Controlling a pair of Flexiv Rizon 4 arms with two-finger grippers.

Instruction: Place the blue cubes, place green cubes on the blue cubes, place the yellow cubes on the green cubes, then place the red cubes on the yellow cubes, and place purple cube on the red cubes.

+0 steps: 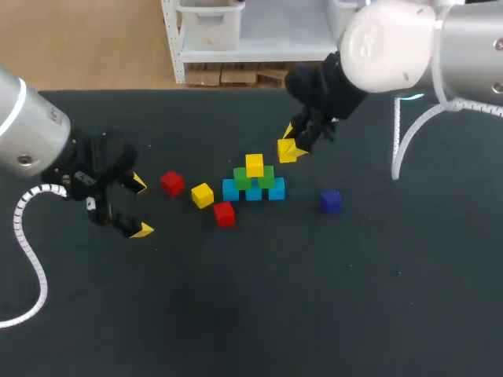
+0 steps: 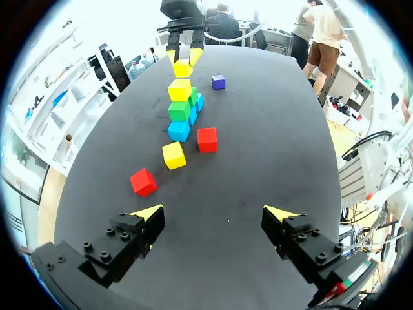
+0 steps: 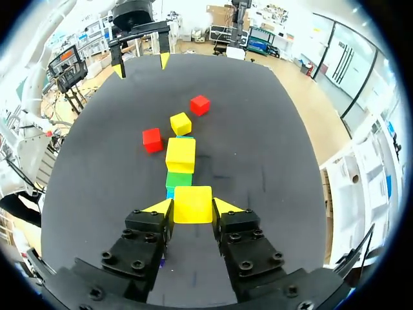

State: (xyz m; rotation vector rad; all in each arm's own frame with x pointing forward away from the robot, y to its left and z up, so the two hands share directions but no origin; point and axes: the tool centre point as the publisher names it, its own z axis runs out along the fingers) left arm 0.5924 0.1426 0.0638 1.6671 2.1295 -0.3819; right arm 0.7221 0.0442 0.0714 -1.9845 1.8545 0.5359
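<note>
Three blue cubes (image 1: 253, 192) sat slightly apart in a row on the bench (image 1: 314, 298). Two green cubes (image 1: 266, 177) rested on them, each bridging a pair of blues. One top yellow cube (image 1: 254, 165) sat on the greens, over the seam between them. That made six cubes in the stack.

There were three yellow cubes in all. The second, the held yellow cube (image 1: 286, 151), was clenched between the two fingers of the right hand (image 3: 192, 206). It was near the stack, off its right rear corner, and apart from it. In the right wrist view it lined up with the stack ahead. The third, the loose yellow cube (image 1: 202, 195), lay on the bench just left of the blue row, turned askew.

Two red cubes lay loose. The left red cube (image 1: 172, 182) was beyond the loose yellow, farther from the stack. The front red cube (image 1: 224, 213) lay just in front of the leftmost blue and beside the loose yellow.

One purple cube (image 1: 330, 201) stood alone to the right of the stack, apart from everything.

The left hand (image 1: 141, 207) was released, its fingers spread wide with nothing between them. It was over the bench to the left of all the cubes, nearest the left red one.
</note>
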